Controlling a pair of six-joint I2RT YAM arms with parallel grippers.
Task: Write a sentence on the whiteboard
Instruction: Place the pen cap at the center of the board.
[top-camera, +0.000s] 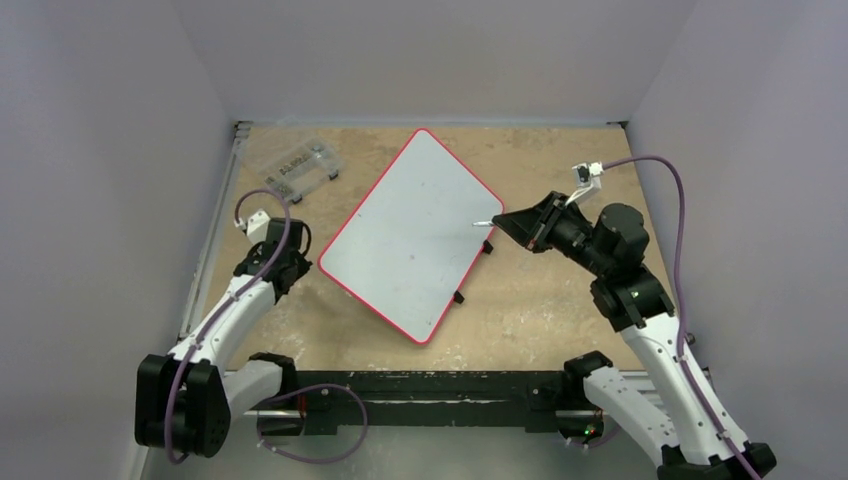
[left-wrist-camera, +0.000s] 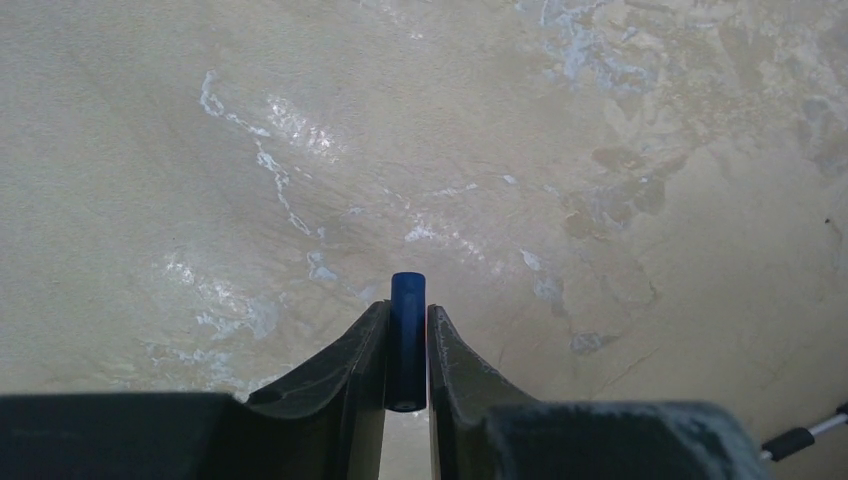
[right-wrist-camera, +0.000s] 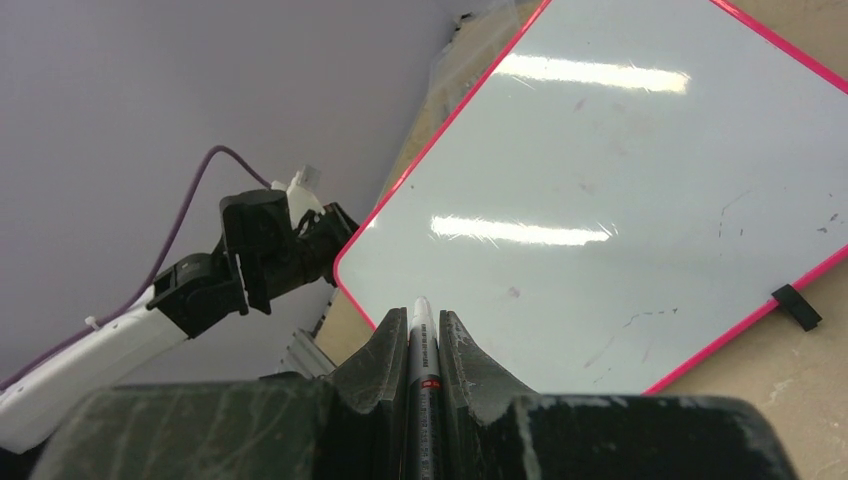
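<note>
Two grippers were each clamped on something when we looked. The right gripper (right-wrist-camera: 421, 322) pinched a white marker (right-wrist-camera: 423, 345) between its fingers. From above, the bare tip pointed toward nine o'clock and reached the three o'clock edge of the whiteboard (top-camera: 410, 235). The tip was well above the surface, not touching it. The whiteboard lay flat at the middle of the table (top-camera: 540, 330), turned so its long sides ran from about one o'clock to seven o'clock. Its red rim showed all round, and its white face carried only faint smudges. The left gripper (left-wrist-camera: 407, 312) hung over bare table near the board's eight o'clock corner, squeezing a small blue cap (left-wrist-camera: 407, 345) that stood between its fingers. We saw a clear plastic box (top-camera: 300, 168) at ten o'clock from the board, near the far left corner.
</note>
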